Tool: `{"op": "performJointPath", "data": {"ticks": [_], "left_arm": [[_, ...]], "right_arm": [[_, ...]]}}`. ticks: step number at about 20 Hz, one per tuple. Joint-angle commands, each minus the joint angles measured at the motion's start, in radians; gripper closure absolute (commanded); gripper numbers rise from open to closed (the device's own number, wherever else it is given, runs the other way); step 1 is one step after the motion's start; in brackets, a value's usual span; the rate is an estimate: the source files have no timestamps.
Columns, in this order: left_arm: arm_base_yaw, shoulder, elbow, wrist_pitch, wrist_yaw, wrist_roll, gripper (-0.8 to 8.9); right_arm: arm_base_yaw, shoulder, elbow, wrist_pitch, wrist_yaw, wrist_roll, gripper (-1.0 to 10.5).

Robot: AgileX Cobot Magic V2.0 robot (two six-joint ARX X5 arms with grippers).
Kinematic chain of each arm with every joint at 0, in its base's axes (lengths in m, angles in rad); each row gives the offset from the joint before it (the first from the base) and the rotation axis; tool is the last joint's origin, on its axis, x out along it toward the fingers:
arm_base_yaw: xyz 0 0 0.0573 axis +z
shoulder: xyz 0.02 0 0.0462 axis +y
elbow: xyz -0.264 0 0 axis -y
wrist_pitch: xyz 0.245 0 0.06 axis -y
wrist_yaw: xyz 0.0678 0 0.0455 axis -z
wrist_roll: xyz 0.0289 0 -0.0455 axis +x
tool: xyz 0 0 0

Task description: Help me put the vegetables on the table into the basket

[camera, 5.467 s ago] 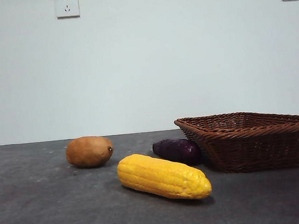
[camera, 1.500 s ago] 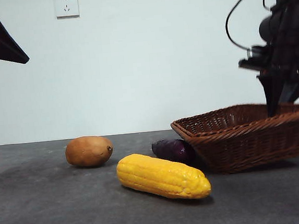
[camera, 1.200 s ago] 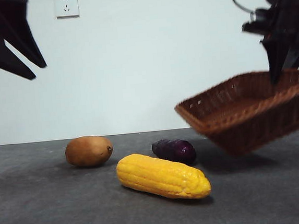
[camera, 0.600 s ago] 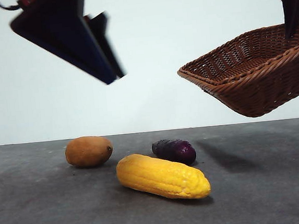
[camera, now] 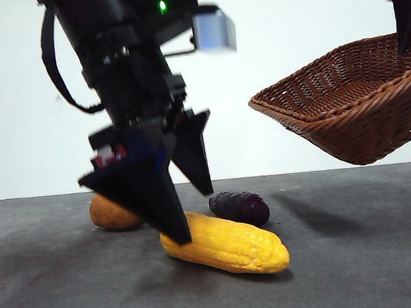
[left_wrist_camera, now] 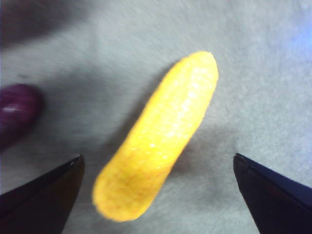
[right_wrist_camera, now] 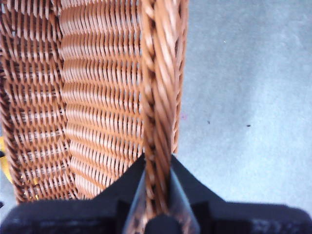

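Front view shows my right gripper (camera: 405,32) clenched on the braided rim of the basket (camera: 345,109), holding it tilted in the air at about two o'clock from the vegetables; I see nothing inside the part of it that faces me. My left gripper (camera: 184,203) hangs with its jaws spread wide over the far end of the corn cob (camera: 228,244), one jaw on each side. Corn cob, potato (camera: 110,214) at ten o'clock from it and purple vegetable (camera: 240,207) at one o'clock all lie on the table (camera: 360,270).
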Motion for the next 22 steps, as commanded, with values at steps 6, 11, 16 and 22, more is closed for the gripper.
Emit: {"op": "performJointPath", "data": {"ticks": [6, 11, 16, 22], "left_arm": [[0.008, 0.078, -0.002, 0.033, 0.005, -0.006, 2.48], [0.025, 0.104, -0.002, 0.066, 0.004, -0.077, 2.73], [0.031, 0.111, -0.002, 0.058, 0.004, -0.09, 7.34], [0.029, 0.073, 0.006, 0.047, 0.005, -0.127, 8.26]], "right_arm": [[-0.009, -0.009, -0.01, -0.006, -0.01, -0.019, 9.6], [-0.009, -0.009, -0.01, -0.012, -0.011, -0.02, 9.6], [-0.009, -0.009, -0.01, -0.015, -0.012, -0.022, 9.6], [-0.009, -0.009, -0.01, -0.018, -0.012, -0.022, 9.6]]}}
